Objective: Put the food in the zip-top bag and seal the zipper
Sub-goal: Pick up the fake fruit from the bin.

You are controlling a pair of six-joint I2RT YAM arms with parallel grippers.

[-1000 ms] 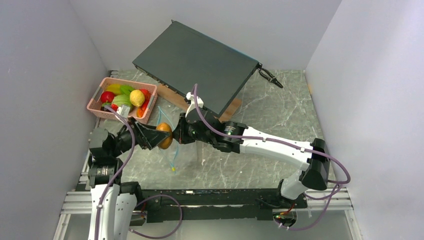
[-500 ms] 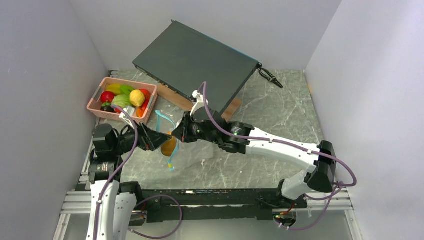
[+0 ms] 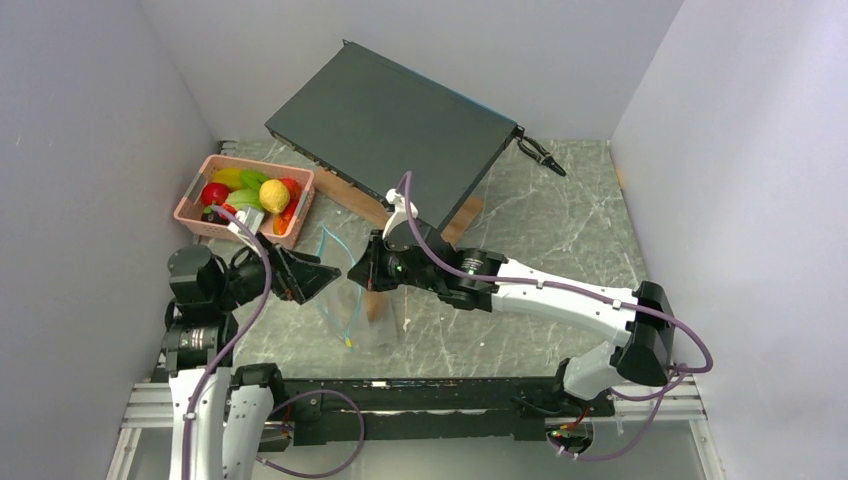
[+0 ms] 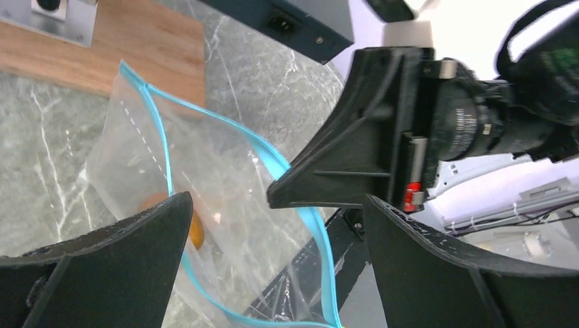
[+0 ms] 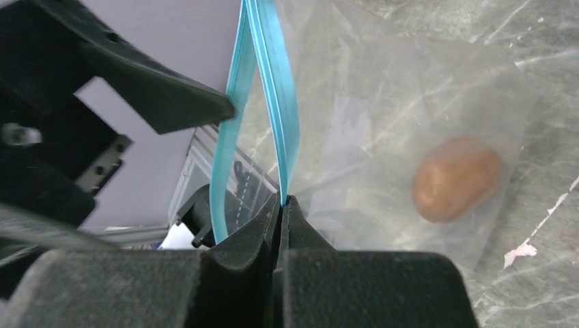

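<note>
At bag (image 5: 382, 102) mouth, right tool (image 5: 281, 200) pinches zipper (image 5: 273, 102); left tool (image 4: 276, 199) gapes empty.

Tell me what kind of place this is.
Most likely a robot lab test cell, not a kitchen. Plain pale walls box in a marble-patterned table. A left arm and a right arm stand on a metal frame at its near edge. Toy food fills a pink basket.
</note>
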